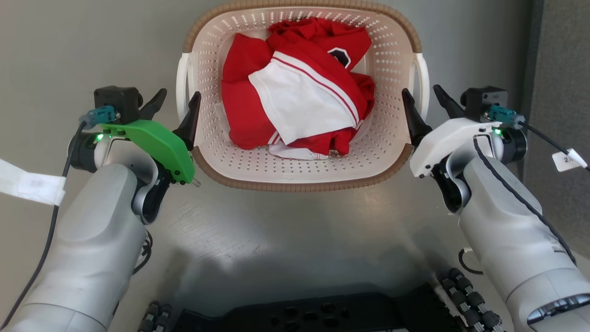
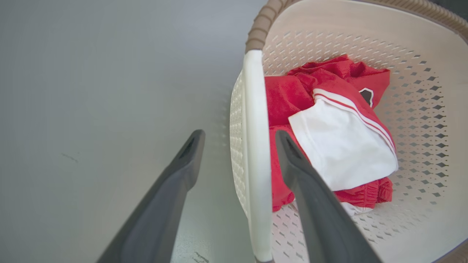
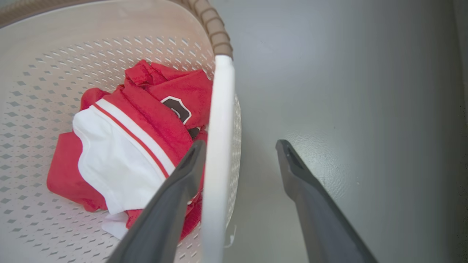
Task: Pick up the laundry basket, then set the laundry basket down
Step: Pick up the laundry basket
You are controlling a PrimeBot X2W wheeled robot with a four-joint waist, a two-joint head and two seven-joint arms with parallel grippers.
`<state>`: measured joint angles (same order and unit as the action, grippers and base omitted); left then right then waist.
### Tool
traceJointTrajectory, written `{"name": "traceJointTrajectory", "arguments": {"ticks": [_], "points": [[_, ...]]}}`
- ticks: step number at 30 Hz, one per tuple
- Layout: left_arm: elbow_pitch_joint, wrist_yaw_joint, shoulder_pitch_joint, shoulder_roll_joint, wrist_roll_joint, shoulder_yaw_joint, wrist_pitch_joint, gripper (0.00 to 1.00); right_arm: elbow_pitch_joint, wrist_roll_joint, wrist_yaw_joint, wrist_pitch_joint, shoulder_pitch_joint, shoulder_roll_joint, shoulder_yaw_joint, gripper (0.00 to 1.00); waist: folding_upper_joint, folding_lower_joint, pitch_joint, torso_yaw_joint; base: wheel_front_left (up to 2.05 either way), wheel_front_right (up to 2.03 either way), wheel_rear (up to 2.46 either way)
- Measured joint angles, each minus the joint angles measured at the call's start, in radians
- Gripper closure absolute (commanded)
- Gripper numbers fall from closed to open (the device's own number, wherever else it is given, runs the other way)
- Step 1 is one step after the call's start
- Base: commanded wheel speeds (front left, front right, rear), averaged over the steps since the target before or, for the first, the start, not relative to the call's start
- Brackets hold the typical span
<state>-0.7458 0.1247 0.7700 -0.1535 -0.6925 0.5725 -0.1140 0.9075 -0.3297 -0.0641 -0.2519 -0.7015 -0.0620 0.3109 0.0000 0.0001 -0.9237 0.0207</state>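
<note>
Laundry basket [image 1: 299, 185] sits at top centre of the head view on a grey surface [image 1: 276, 240], long side toward the robot; cream perforated walls, brown woven-look rim; red-and-white clothing [image 1: 299, 97] bunched inside, a white panel on top and a dark badge toward the far side.

Left gripper [image 1: 174, 109] is at the basket's left side, fingers apart and straddling the white left handle [image 1: 181, 87]; one finger is outside the basket, the other inside over the wall; not clamped.
Left wrist view: left gripper [image 2: 239, 146] with the handle [image 2: 256, 146] running up between the two dark fingers; inner finger lies over the clothing [image 2: 340, 146], basket wall [image 2: 420, 109] beyond it.

Right gripper [image 1: 427, 107] mirrors this at the white right handle [image 1: 423, 83], fingers spread, one inside and one outside.
Right wrist view: right gripper [image 3: 241, 153], handle [image 3: 217, 146] just beside the inner finger, a wide gap to the outer finger; clothing [image 3: 117, 157] and basket wall [image 3: 36, 109] at that view's left.

Inner fingers look very near the handles; contact can't be confirmed from these angles.
</note>
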Motion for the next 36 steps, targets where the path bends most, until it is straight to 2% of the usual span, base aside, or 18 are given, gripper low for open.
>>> {"name": "traceJointTrajectory", "arguments": {"ticks": [22, 23, 24, 25, 27, 28, 36], "points": [[-0.068, 0.000, 0.110, 0.006, -0.097, 0.131, 0.012, 0.00, 0.105, -0.079, -0.016, 0.000, -0.128, -0.003, 0.089, 0.02, 0.0000, 0.0000, -0.079, -0.027, 0.00, 0.00, 0.00], [-0.072, 0.000, 0.114, 0.006, -0.100, 0.136, 0.008, 0.04, 0.106, -0.082, -0.016, -0.002, -0.131, -0.004, 0.091, 0.32, 0.0000, 0.0000, -0.080, -0.028, 0.00, 0.00, 0.00], [-0.075, 0.000, 0.116, 0.006, -0.104, 0.140, 0.007, 0.31, 0.106, -0.086, -0.016, -0.003, -0.132, -0.005, 0.093, 0.58, 0.0000, 0.0000, -0.081, -0.029, 0.00, 0.00, 0.00], [-0.079, 0.000, 0.117, 0.006, -0.109, 0.143, 0.007, 0.31, 0.107, -0.087, -0.016, -0.003, -0.133, -0.005, 0.095, 0.58, 0.0000, 0.0000, -0.083, -0.029, 0.00, 0.00, 0.00], [-0.082, 0.000, 0.118, 0.005, -0.123, 0.152, 0.007, 0.80, 0.109, -0.091, -0.016, -0.003, -0.135, -0.006, 0.100, 0.92, 0.0000, 0.0000, -0.084, -0.030, 0.00, 0.00, 0.00], [-0.082, 0.003, 0.119, 0.006, -0.126, 0.160, 0.007, 1.00, 0.109, -0.094, -0.016, -0.003, -0.138, -0.006, 0.102, 1.00, 0.0000, 0.0000, -0.085, -0.030, 0.00, 0.00, 0.00], [-0.091, -0.003, 0.125, 0.014, -0.169, 0.205, -0.003, 1.00, 0.114, -0.111, -0.015, -0.003, -0.156, 0.002, 0.119, 1.00, 0.0000, 0.0000, -0.075, -0.030, 0.00, 0.00, 0.00]]}}
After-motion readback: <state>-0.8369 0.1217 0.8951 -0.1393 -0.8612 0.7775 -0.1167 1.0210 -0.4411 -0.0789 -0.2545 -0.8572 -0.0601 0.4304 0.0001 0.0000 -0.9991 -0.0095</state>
